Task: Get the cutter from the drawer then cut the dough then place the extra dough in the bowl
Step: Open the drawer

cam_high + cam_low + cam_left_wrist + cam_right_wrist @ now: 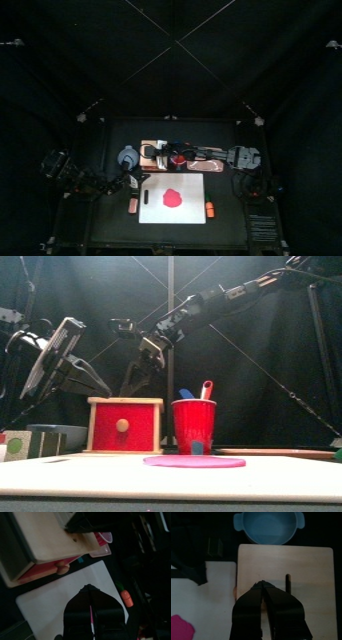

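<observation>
While hovering above the wooden box [124, 402] with right gripper [261, 585] pinched closed, must drop frontward to reach the red drawer front [124, 437]; leaves left gripper [87, 588], likewise closed, farther off.

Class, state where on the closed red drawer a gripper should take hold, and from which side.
Grip the round knob at the middle of the red drawer front, coming level from the front: it alone juts out from that flat face.

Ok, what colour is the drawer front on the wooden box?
The drawer front is red; clearest in the front view.
</observation>
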Robot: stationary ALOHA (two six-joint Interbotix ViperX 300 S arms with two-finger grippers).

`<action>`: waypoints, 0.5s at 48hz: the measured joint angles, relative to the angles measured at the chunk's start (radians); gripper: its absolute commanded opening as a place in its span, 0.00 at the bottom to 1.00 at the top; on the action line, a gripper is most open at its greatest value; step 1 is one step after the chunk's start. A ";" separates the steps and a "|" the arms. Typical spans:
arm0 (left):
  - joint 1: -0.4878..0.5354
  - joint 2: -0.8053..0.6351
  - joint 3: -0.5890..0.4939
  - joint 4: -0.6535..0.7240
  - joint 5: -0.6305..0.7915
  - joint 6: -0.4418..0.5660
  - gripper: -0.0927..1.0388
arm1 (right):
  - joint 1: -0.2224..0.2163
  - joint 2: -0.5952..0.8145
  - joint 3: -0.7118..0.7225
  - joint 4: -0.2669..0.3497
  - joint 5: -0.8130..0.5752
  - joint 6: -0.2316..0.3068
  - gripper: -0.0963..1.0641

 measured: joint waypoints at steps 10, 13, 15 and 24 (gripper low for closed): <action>0.023 0.003 -0.005 0.074 0.000 -0.025 0.12 | -0.009 -0.002 -0.002 -0.008 0.029 0.000 0.12; 0.028 0.006 -0.009 0.078 0.000 -0.026 0.14 | -0.009 0.000 -0.002 -0.014 0.041 0.000 0.12; 0.032 0.008 -0.012 0.080 0.000 -0.026 0.15 | -0.011 0.000 -0.002 -0.015 0.046 -0.002 0.12; 0.052 0.026 -0.034 0.081 0.002 -0.028 0.24 | -0.008 0.006 -0.002 -0.017 0.057 -0.002 0.12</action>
